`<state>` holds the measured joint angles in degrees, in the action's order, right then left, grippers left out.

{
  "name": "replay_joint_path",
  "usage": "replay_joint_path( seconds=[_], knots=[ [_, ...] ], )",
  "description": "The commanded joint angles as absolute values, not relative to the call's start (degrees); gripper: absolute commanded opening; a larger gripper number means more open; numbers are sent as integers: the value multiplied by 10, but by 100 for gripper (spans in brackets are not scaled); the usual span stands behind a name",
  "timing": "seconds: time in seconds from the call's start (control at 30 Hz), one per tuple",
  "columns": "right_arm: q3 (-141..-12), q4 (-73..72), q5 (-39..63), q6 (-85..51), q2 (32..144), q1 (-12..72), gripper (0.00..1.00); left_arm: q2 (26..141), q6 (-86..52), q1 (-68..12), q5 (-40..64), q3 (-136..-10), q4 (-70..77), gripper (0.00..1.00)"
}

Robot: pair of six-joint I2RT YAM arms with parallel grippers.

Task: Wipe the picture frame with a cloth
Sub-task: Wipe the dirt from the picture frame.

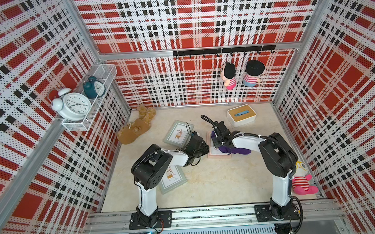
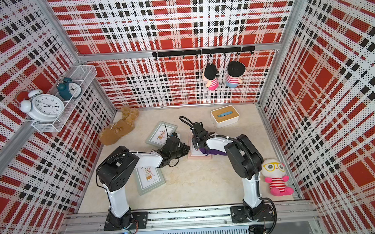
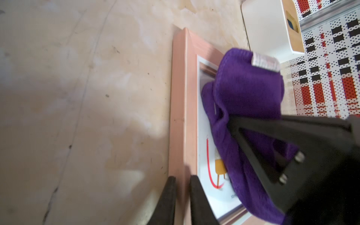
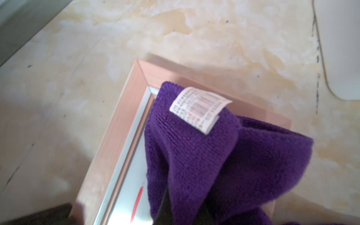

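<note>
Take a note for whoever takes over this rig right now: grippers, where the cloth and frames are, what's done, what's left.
Left gripper: shut on the side rail of the pink frame, which lies flat.
Right gripper: shut on the cloth, which is bunched on the glass near one corner.
Done: cloth is in hand and on the glass. How much is wiped cannot be told.
Left: probably finish wiping the pink frame. Two grey frames lie apart from the cloth.
</note>
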<state>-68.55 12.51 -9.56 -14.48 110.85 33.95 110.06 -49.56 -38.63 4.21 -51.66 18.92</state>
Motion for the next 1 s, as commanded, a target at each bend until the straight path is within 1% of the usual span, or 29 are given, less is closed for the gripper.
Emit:
replay_joint_path(
  seconds=[0.0,0.1,0.2,0.3,0.37,0.53,0.63,0.7,0.87,0.9,0.97],
  knots=[
    [-658,137,-35,-129,1115,353,0,1128,-497,-403,70,-485,91,17],
    [-703,150,-85,-147,1146,349,0,1128,-497,-403,69,-484,92,17],
    [-776,189,-141,-175,1188,342,0,1128,-496,-403,71,-485,92,17],
    [-821,227,-180,-198,1210,338,0,1127,-497,-403,71,-484,92,17],
    [-816,239,-177,-204,1207,338,0,1125,-497,-403,70,-483,92,17],
    [-721,206,-105,-170,1155,364,0,1127,-497,-403,72,-483,94,17],
    [-697,200,-93,-172,1144,365,0,1128,-497,-404,72,-485,96,17],
    [-720,204,-108,-178,1157,362,0,1129,-497,-404,72,-485,98,17],
    [-847,249,-131,-218,1223,339,0,1131,-499,-404,76,-488,98,17],
    [-857,261,-134,-224,1225,335,0,1131,-498,-404,77,-490,98,17],
    [-834,261,-142,-224,1195,328,0,1126,-500,-404,82,-493,93,18]
  ],
)
